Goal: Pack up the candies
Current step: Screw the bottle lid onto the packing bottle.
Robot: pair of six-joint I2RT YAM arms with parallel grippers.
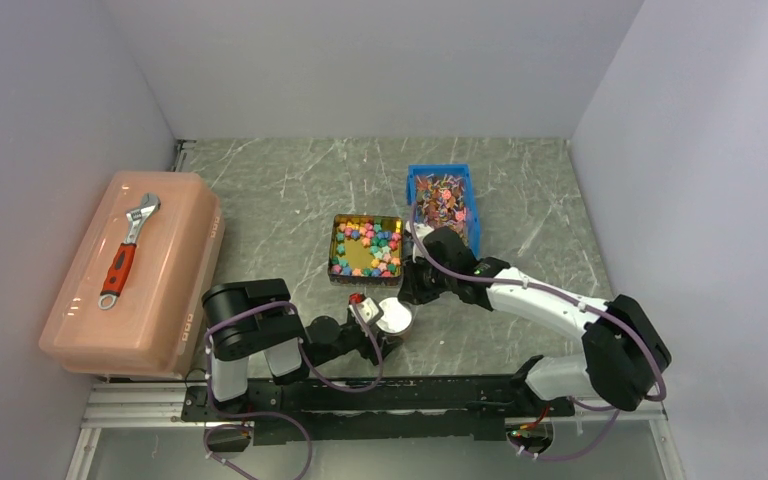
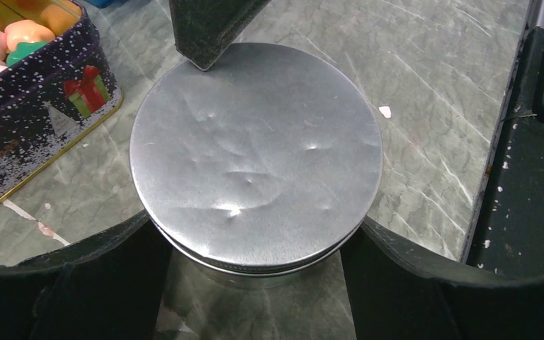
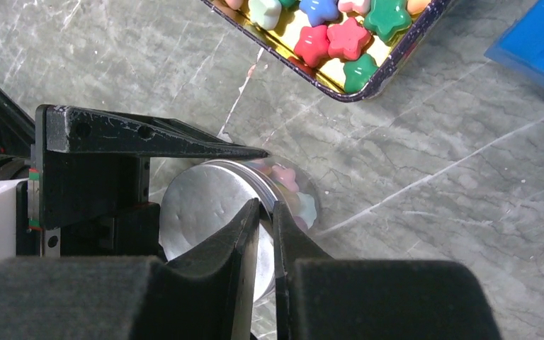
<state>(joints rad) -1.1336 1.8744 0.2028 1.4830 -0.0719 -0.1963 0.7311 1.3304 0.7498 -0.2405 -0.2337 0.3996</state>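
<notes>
Flanking the jar [image 2: 255,142] on both sides, the left gripper [image 2: 255,244] fingers are spread wide and apparently pressed against it. The right gripper [image 3: 270,227] fingers are nearly together at the lid's rim; a pinch cannot be confirmed. The candies [image 1: 368,250] are found in the open tin [image 2: 35,142], some inside the jar.

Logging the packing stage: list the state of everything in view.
round jar: lid on, candies inside.
square tin: open, partly filled with candies.
blue bin: open, filled.
orange box: closed, wrench on top.
left gripper: closed on round jar.
right gripper: nearly shut at lid's edge.
</notes>
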